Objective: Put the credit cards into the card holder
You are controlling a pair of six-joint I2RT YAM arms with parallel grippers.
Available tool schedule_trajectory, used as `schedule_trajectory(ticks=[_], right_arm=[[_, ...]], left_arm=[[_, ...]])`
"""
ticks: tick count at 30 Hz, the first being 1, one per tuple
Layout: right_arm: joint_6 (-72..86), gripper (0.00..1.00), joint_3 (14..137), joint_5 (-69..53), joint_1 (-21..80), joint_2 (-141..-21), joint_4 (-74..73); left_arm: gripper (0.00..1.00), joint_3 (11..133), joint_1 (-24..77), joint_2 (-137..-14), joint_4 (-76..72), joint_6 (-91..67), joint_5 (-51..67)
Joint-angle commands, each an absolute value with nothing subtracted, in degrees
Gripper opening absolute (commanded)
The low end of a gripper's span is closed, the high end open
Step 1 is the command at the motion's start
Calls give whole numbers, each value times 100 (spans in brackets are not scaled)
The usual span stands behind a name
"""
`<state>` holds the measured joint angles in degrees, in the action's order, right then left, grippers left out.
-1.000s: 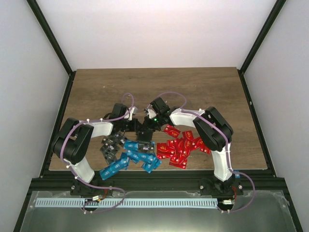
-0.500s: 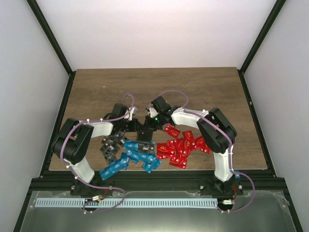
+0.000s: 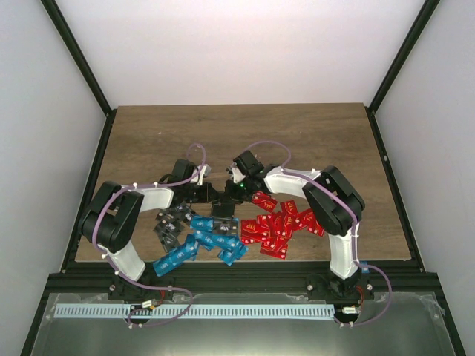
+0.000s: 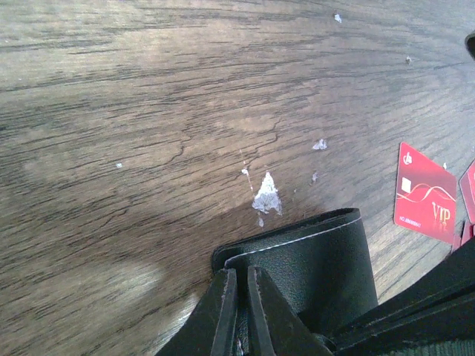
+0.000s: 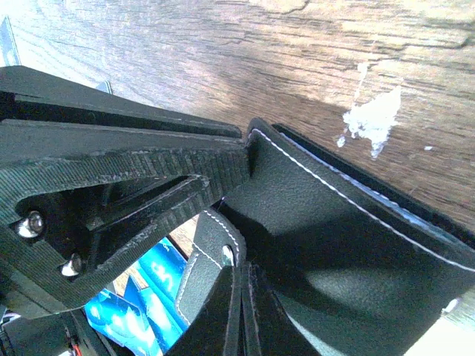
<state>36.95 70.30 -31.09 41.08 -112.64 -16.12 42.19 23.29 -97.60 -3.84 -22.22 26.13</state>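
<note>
The black card holder (image 3: 223, 211) hangs between both grippers at mid-table. My left gripper (image 4: 237, 297) is shut on one edge of the card holder (image 4: 319, 267), its fingers (image 4: 220, 311) pinching the stitched leather. My right gripper (image 5: 242, 297) is shut on the snap tab of the card holder (image 5: 334, 215), with the left arm's fingers (image 5: 133, 159) just beside it. The credit cards lie in three piles near the front: red (image 3: 278, 226), blue (image 3: 209, 243) and dark grey (image 3: 169, 226). One red card (image 4: 424, 194) shows beside the holder. Blue cards (image 5: 141, 297) lie below it.
The wooden table (image 3: 237, 133) stretches behind the grippers to black frame posts (image 3: 82, 67) and white walls. Small white flecks (image 4: 266, 199) mark the wood under the holder. The two wrists (image 3: 245, 165) sit close together above the piles.
The right arm's wrist and elbow have shifted slightly to the front and to the right. Both grippers have stayed shut on the card holder, which has barely moved.
</note>
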Motion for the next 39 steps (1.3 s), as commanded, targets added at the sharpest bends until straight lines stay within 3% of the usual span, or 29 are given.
schedule_trajectory(ticks=[1,39], right_arm=[[3712,1,6997,-2928,4152,-11148,-1635],[3775,1,6231,-3248,4157,-11181,-1314]], left_arm=[[8,4149,2346,-9731,-215,-2127,2575],[7,4396,2388,-9268,113,-2171,2446]])
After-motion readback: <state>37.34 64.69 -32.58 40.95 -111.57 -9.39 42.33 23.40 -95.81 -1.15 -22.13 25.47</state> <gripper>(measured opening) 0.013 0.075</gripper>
